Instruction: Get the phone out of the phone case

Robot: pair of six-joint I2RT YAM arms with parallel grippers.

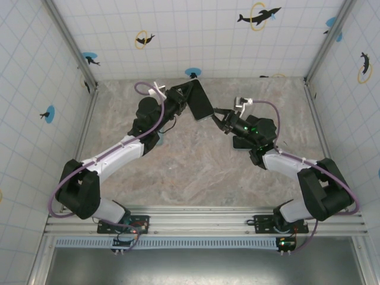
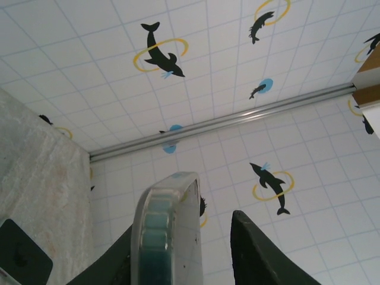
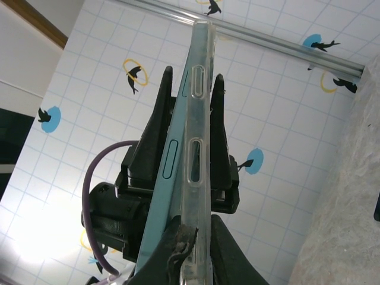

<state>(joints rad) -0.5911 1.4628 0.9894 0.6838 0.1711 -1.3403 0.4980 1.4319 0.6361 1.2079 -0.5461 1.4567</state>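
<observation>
The phone in its clear phone case is held in the air above the back middle of the table, between both arms. My right gripper is shut on the near edge of the clear case. The light blue phone has peeled out of the case at that end and passes to the left of my left finger. My left gripper straddles the far end. One finger rests against the case, and the other finger stands apart from it with a gap, so the gripper is open.
The table has a mottled stone-look top, enclosed by white tiled walls with dolphin stickers. A small dark flat object lies on the table under the right arm's wrist. Both arms reach inward from the near rail.
</observation>
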